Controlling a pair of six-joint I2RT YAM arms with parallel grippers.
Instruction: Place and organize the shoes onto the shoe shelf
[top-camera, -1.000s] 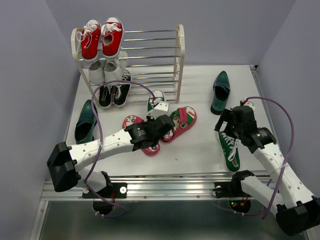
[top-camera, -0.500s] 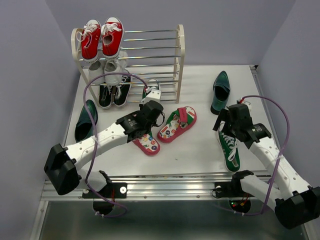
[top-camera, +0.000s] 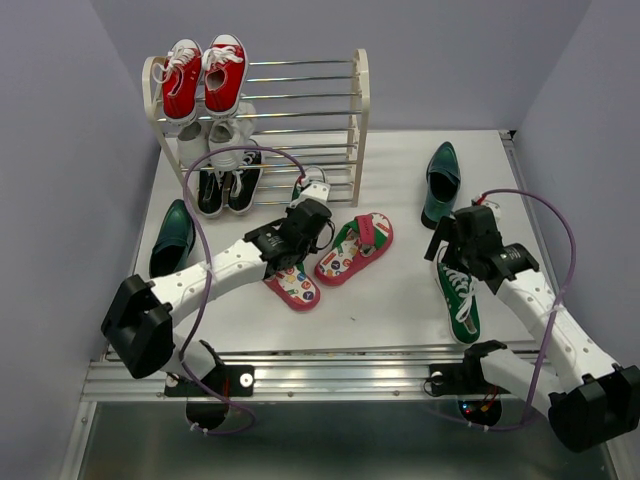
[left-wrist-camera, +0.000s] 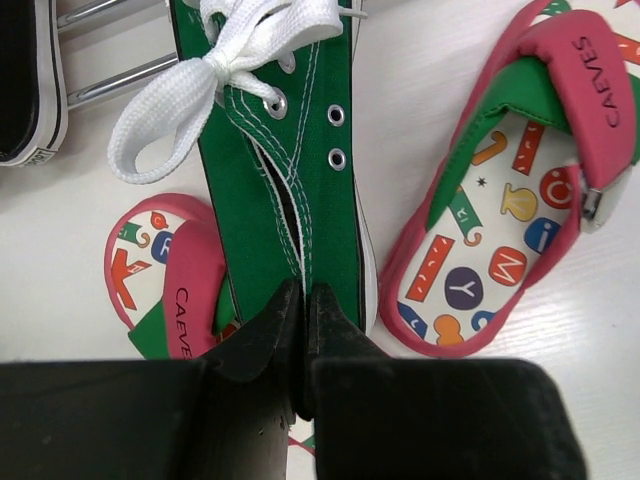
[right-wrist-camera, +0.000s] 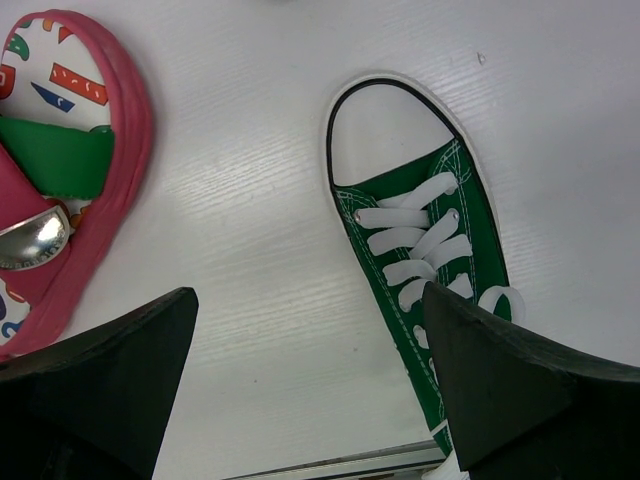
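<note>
Left gripper (left-wrist-camera: 303, 305) is pinched tight on the opening edge of one green sneaker (left-wrist-camera: 300, 170), toe at the bottom rods of the shoe shelf (top-camera: 360, 100), flip-flops (top-camera: 355, 245) just beside it on both sides. Right gripper (right-wrist-camera: 310, 390) has its jaws wide apart and holds nothing, hovering over the second green sneaker (right-wrist-camera: 440, 270) on the table's right front. Teal dress shoes (top-camera: 440, 185) lie on the table, one far left, one right.
</note>
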